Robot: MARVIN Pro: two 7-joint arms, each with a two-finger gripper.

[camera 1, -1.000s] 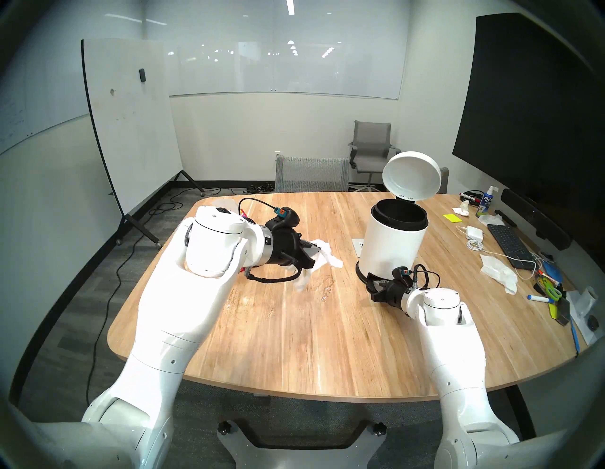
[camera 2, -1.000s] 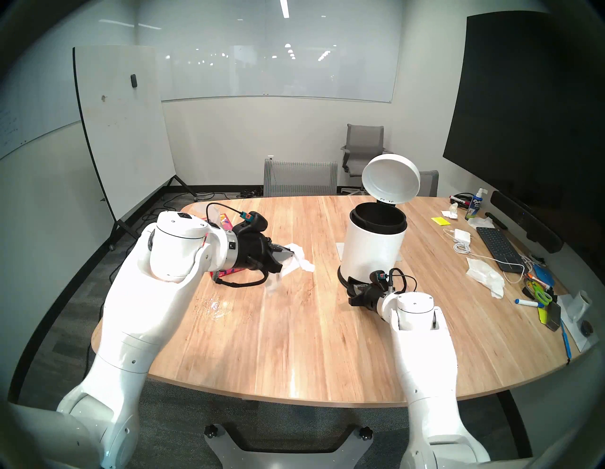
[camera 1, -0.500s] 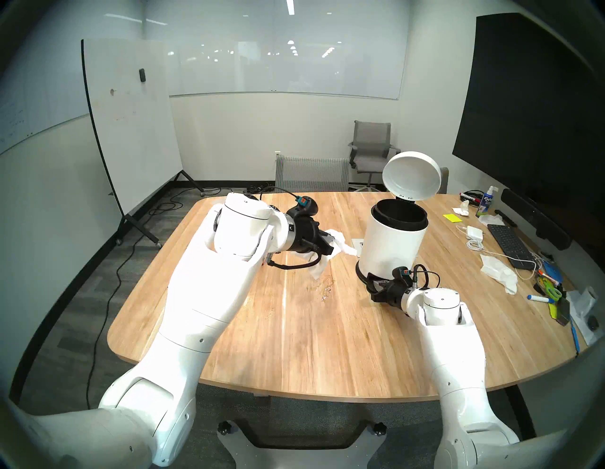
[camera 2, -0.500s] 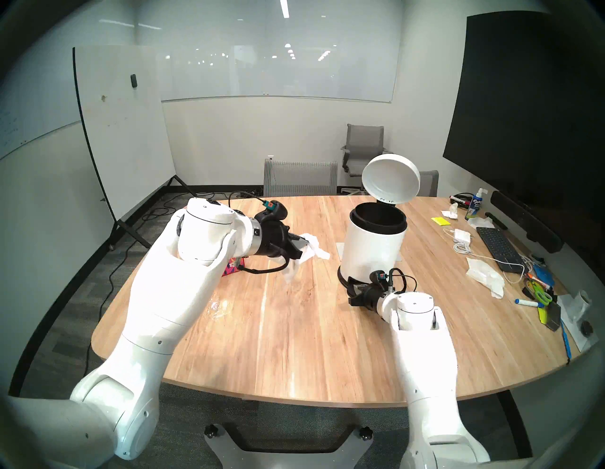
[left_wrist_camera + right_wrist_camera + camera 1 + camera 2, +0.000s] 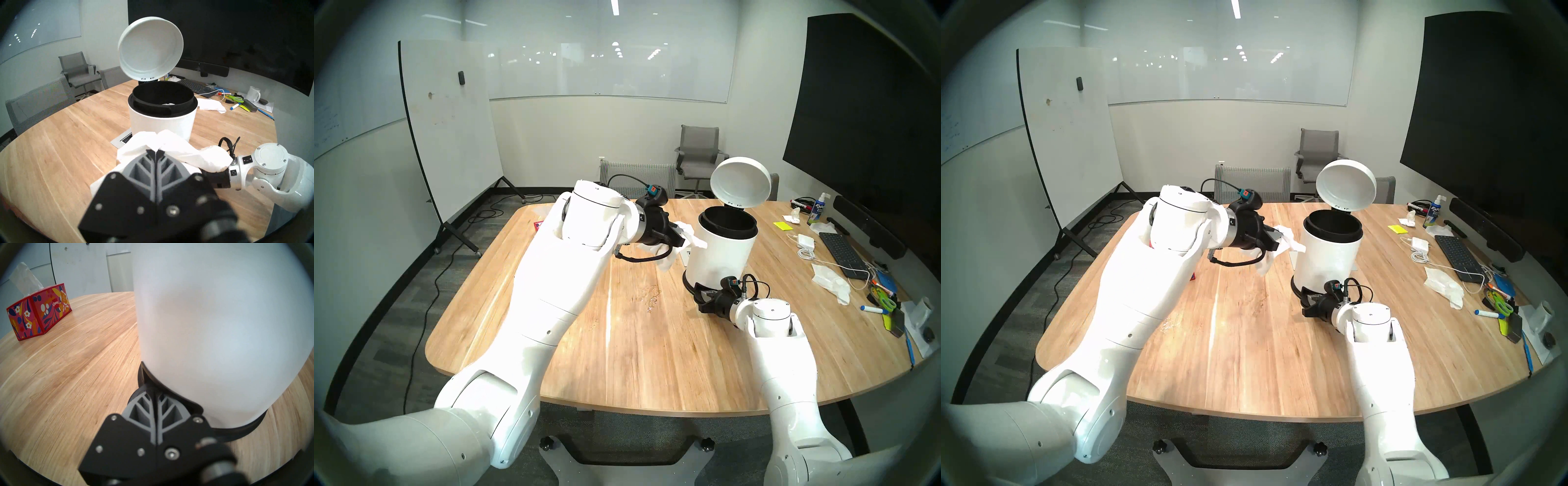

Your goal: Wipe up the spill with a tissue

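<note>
My left gripper (image 5: pixel 682 237) (image 5: pixel 1280 237) (image 5: pixel 156 151) is shut on the tissue (image 5: pixel 667 263) (image 5: pixel 1265 264) (image 5: pixel 186 152), a crumpled white sheet that droops below the fingers. It hangs in the air just left of the white pedal bin (image 5: pixel 717 251) (image 5: pixel 1327 258) (image 5: pixel 161 122), below the black rim. The bin's lid (image 5: pixel 739 181) stands open. My right gripper (image 5: pixel 700 295) (image 5: pixel 1309 300) (image 5: pixel 155 392) is shut, its tips resting on the bin's black pedal (image 5: pixel 195 405). The spill is in view; small wet drops mark the wood left of the bin.
A red floral tissue box (image 5: pixel 39 310) stands at the table's far left, mostly behind my left arm. A keyboard (image 5: pixel 840 253), rumpled white papers (image 5: pixel 829 281), markers and scissors crowd the right edge. A grey outlet plate (image 5: pixel 124 141) sits beside the bin. Chairs stand behind the table.
My left arm has risen and carried the tissue to the right and away from me, up to the bin's side. The right arm and the open lid have not moved.
</note>
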